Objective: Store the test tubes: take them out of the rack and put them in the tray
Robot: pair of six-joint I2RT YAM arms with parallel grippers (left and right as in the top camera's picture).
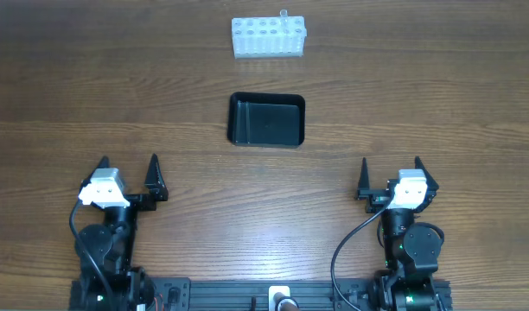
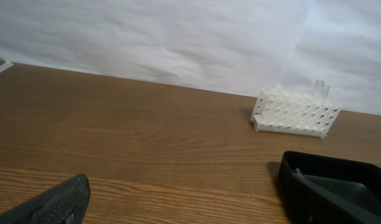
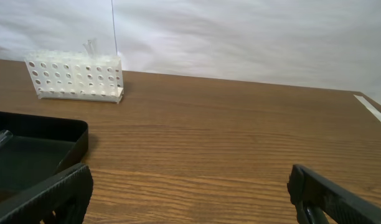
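Top view: right claw [image 1: 391, 168] stands nearer the test tube [image 1: 283, 15]; I judge it should grip the exposed top and lift straight up out of the rack [image 1: 269, 50]. Both gape wide, empty, left claw [image 1: 128, 166] included. Black tray [image 1: 232, 121] lies on the desk [image 1: 437, 95], rack beyond; tube at its far right corner.
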